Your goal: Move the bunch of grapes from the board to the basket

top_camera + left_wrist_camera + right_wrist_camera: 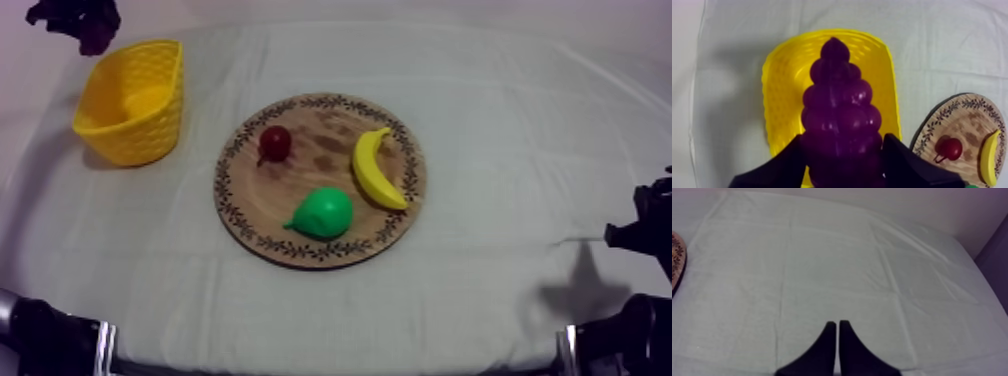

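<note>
My left hand [841, 150] pinches the bunch of grapes [839, 100] by its wide end, narrow tip pointing away. The grapes hang over the open yellow basket [779, 85], which stands at the left of the surface [500, 110]. They are off the wooden board [250, 205]. On the board lie a small red fruit [276, 142], a banana [375, 168] and a pear [325, 212], all apart from the basket. My right hand [837, 328], fingers pressed together, sits high over bare cloth right of the board.
</note>
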Tool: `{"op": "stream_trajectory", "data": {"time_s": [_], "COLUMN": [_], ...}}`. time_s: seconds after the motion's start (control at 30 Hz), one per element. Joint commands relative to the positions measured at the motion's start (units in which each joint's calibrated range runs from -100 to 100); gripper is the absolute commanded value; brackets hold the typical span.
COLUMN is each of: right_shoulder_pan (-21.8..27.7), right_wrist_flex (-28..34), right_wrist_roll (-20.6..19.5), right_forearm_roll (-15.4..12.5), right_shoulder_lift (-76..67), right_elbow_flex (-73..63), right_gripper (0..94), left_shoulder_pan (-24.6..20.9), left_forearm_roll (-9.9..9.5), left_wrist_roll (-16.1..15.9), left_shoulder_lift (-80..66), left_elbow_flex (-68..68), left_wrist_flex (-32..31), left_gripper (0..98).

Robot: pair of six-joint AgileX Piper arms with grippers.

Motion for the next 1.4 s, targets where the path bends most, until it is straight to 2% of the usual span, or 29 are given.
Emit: {"op": "stream_trajectory", "data": {"time_s": [0.0,0.27,0.87,1.0,1.27,1.37], "right_shoulder_pan": [-0.03,-0.03,-0.03,-0.03,-0.03,-0.03], "right_wrist_flex": [-0.04,-0.04,-0.04,-0.04,-0.04,-0.04], "right_wrist_roll": [0.01,0.01,0.01,0.01,0.01,0.01], "right_forearm_roll": [-0.01,-0.01,-0.01,-0.01,-0.01,-0.01], "right_shoulder_lift": [-0.02,-0.02,-0.02,-0.02,-0.02,-0.02], "right_elbow_flex": [-0.05,-0.05,-0.05,-0.05,-0.05,-0.05], "right_gripper": [0.3,0.3,0.3,0.3,0.3,0.3], "left_shoulder_pan": [0.0,0.3,0.35,0.05,-0.85,-1.03], "left_forearm_roll": [-0.07,-0.06,0.05,0.06,0.64,0.83], "left_wrist_roll": [0.19,1.02,1.94,2.12,1.22,0.7], "left_shoulder_lift": [0.6,5.34,19.42,21.79,23.56,22.41], "left_elbow_flex": [-0.25,-0.46,0.7,0.76,1.2,1.81], "left_wrist_flex": [0.17,-0.25,-5.63,-6.45,-8.04,-8.67], "left_gripper": [45.6,45.4,46.6,55.8,87.0,92.5]}}
